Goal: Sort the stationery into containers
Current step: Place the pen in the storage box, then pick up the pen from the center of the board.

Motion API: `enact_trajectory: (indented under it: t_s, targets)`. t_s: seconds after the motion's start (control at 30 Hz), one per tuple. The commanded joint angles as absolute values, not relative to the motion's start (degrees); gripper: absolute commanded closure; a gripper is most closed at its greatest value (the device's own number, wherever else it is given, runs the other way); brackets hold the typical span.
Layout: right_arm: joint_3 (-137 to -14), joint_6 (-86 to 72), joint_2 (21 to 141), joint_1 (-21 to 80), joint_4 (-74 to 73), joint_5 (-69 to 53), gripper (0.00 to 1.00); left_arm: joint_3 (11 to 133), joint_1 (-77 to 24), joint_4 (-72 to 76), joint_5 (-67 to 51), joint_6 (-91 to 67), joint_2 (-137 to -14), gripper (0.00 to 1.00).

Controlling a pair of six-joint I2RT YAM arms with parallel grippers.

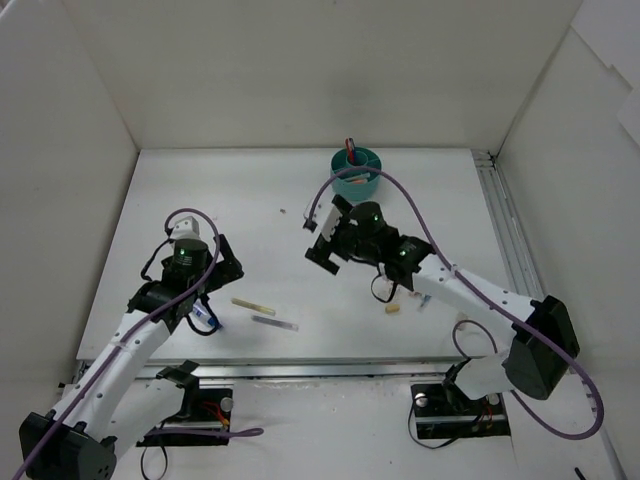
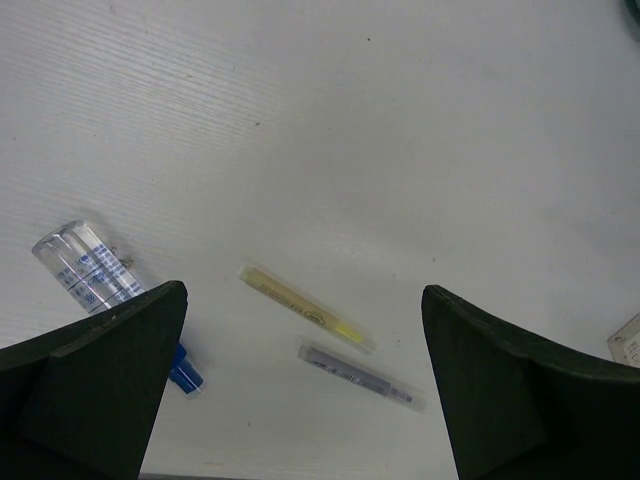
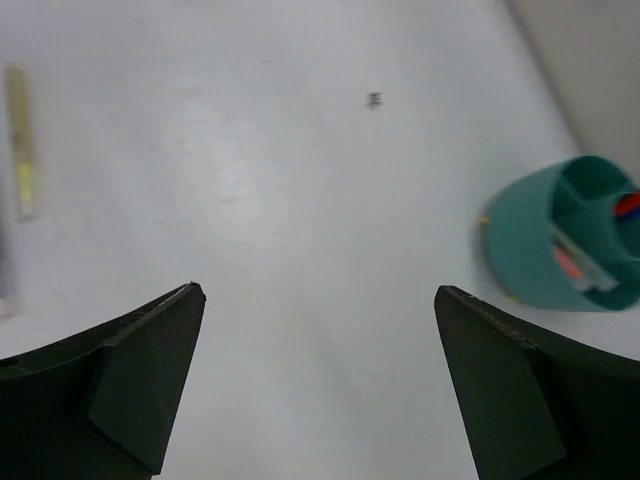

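Right pincer point(image 3: 315, 300), jaws spread wide and holding nothing, hangs over bare white tabletop point(image 1: 250, 200). The round teal plastic organiser cup point(image 3: 545, 250) stands at its 1 o'clock, near the table's far edge. Left pincer point(image 2: 304, 288), equally wide and empty, frames a thin yellow pen point(image 2: 305, 307) and a thin grey pen point(image 2: 355, 375). A clear blue-and-white tube point(image 2: 90, 265) lies at its 7 o'clock, partly under one finger.

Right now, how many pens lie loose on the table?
2: yellow pen to the right of the blue-and-white tube, grey pen alongside the yellow. More may be hidden.
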State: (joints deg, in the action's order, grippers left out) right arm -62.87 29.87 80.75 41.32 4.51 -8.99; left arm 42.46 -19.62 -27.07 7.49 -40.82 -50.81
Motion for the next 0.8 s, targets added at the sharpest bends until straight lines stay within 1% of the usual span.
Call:
enact_trajectory:
  t_s: [0.0, 0.07, 0.27, 0.37, 0.53, 0.6, 0.7, 0.73, 0.77]
  targets:
    - [-55.7, 17.1, 78.8, 45.7, 13.5, -17.3, 0.02, 45.0, -18.9, -26.7, 8.1, -41.7, -48.4, 0.00]
    - [-54.2, 16.3, 79.3, 49.8, 14.0, -20.6, 0.02, 45.0, -18.9, -26.8, 7.6, -41.5, -47.7, 0.00]
    - [-52.2, 15.3, 86.7, 58.4, 18.4, -17.6, 0.02, 44.7, -18.9, -27.2, 7.4, -40.6, -47.2, 0.00]
    - [-53.3, 15.9, 94.1, 61.2, 19.9, -14.2, 0.02, 44.0, -18.9, -27.2, 7.4, -40.4, -46.7, 0.00]
    - [-56.1, 16.6, 100.7, 63.4, 17.7, -12.1, 0.07, 43.0, -18.9, -27.6, 8.1, -40.0, -45.3, 0.00]
    - [-55.9, 15.9, 102.0, 63.5, 17.7, -11.8, 0.12, 43.0, -18.4, -28.2, 8.8, -39.8, -44.8, 0.00]
    - [-54.6, 15.2, 102.6, 64.2, 17.9, -10.8, 0.26, 43.1, -18.4, -28.4, 9.5, -39.6, -44.4, 0.00]
    - [-54.3, 15.0, 102.7, 64.6, 17.8, -10.3, 0.32, 43.0, -18.4, -28.4, 9.5, -39.7, -44.3, 0.00]
    - [-53.9, 15.1, 102.7, 64.9, 17.5, -9.6, 0.49, 43.0, -18.4, -28.1, 9.8, -39.7, -44.3, 0.00]
